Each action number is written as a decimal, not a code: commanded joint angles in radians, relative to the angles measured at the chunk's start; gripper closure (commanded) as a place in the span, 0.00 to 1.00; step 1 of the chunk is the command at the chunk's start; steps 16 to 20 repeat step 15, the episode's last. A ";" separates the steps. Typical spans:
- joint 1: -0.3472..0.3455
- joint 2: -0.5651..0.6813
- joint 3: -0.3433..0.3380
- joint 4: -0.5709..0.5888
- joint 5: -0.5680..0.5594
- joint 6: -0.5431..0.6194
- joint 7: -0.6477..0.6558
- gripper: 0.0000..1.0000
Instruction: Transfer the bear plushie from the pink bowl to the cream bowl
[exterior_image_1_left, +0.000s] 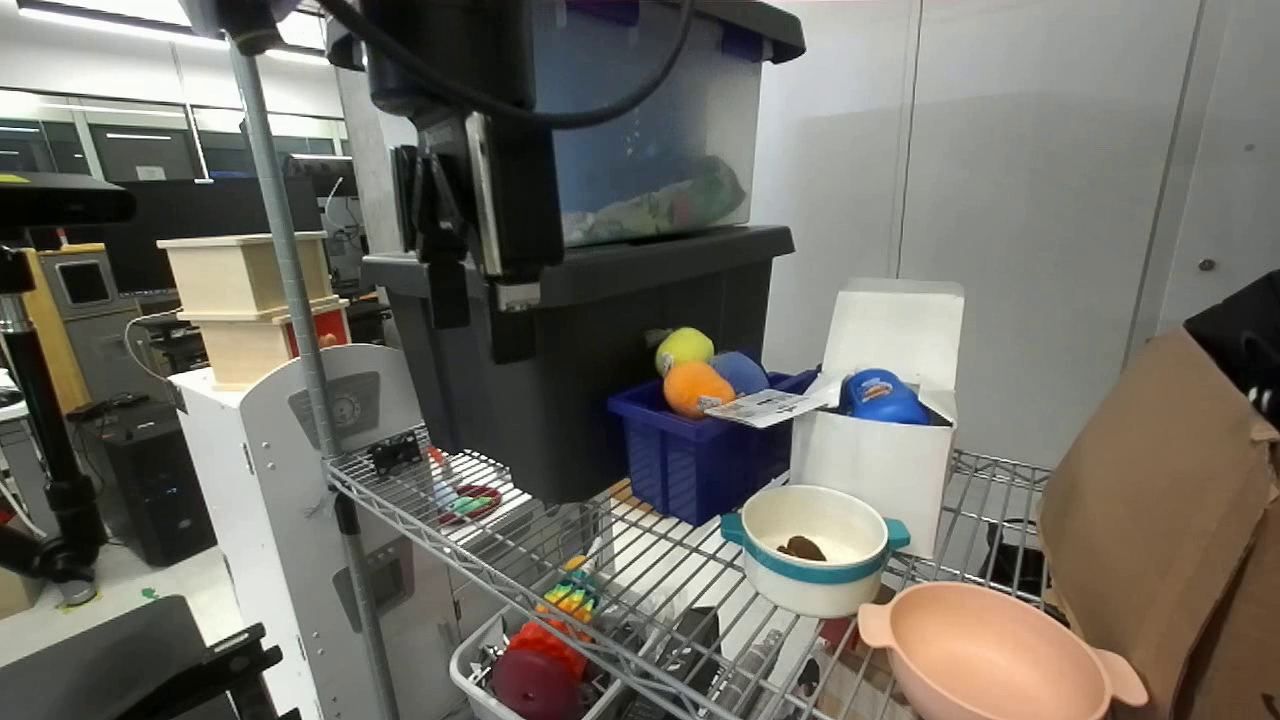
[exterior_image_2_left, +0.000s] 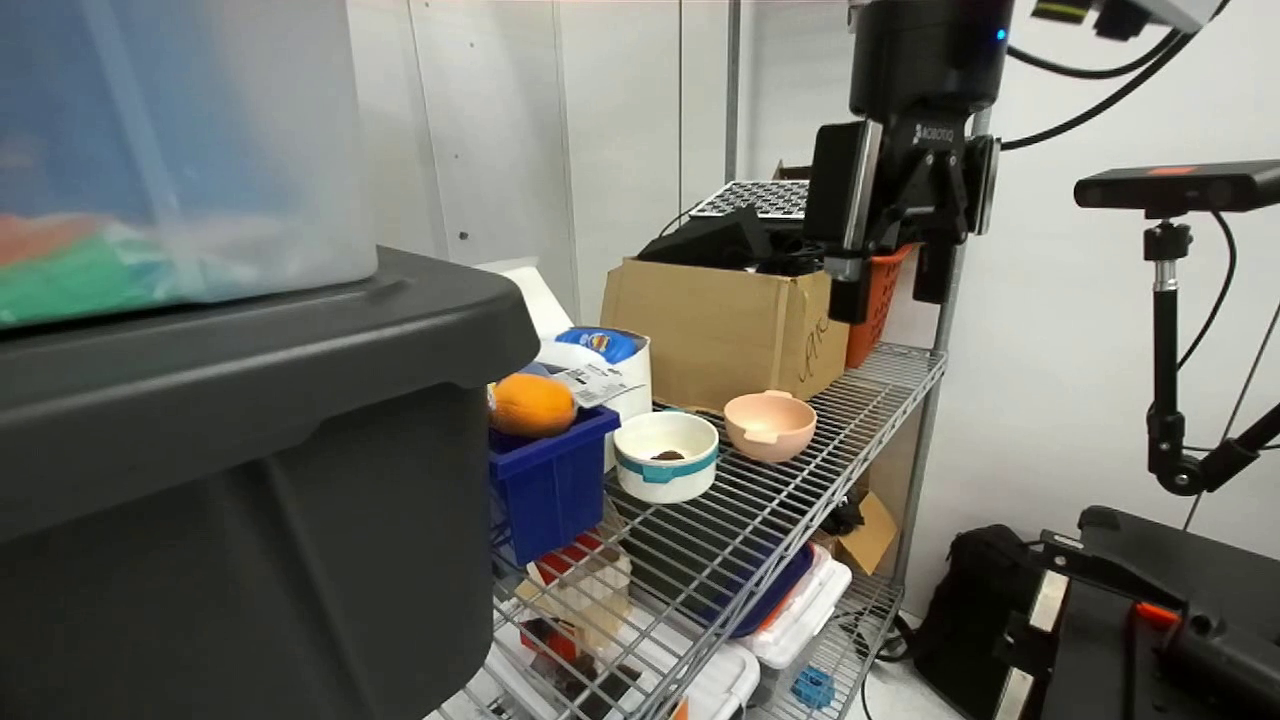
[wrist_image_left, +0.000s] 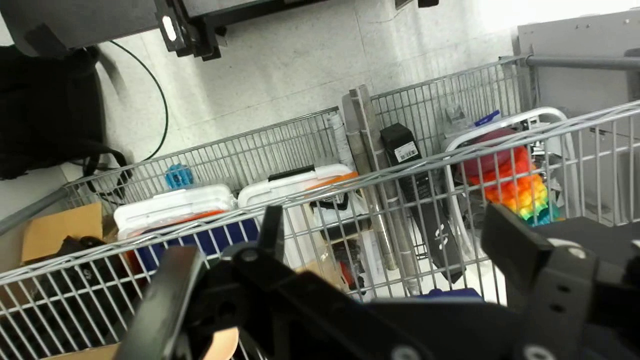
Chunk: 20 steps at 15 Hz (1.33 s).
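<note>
1. In an exterior view, the bear plushie (exterior_image_1_left: 803, 548) is lying inside the cream bowl (exterior_image_1_left: 815, 596), while the pink bowl (exterior_image_1_left: 1000, 650) is showing a bare inside. The transfer is looking finished, so the step in hand is probably clearing the gripper (exterior_image_1_left: 482, 318) away; doing it well is calling for a straight rise first, well off the dark tote (exterior_image_1_left: 560, 400). Counting here: one bear plushie, two bowls, one blue bin (exterior_image_1_left: 690, 470) carrying three round things (exterior_image_1_left: 697, 388), one white box (exterior_image_1_left: 865, 480).

2. In an exterior view, the gripper is hanging well above the bowls, its two fingers (exterior_image_2_left: 933, 272) standing wide apart and gripping nothing. Leaving them parted is probably serving best, since dipping low could be tipping a bowl. The two bowls are sitting just beside each other on one wire shelf (exterior_image_2_left: 770, 500); one cardboard box (exterior_image_2_left: 700, 325) and one orange-red basket (exterior_image_2_left: 882, 295) are standing beyond.

3. In the wrist view, the fingers are framing a wide gap with the wire shelf showing through. No plushie is appearing here, so clearance is needing a check in both exterior views. Two white lids (wrist_image_left: 172, 206), one rainbow-coloured thing (wrist_image_left: 515, 185) and one black bag (wrist_image_left: 50, 110) are showing.
</note>
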 joint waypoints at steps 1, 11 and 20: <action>0.000 -0.019 0.005 -0.015 0.000 -0.002 0.003 0.00; 0.000 -0.047 0.009 -0.040 0.000 -0.002 0.006 0.00; 0.000 -0.047 0.009 -0.040 0.000 -0.002 0.006 0.00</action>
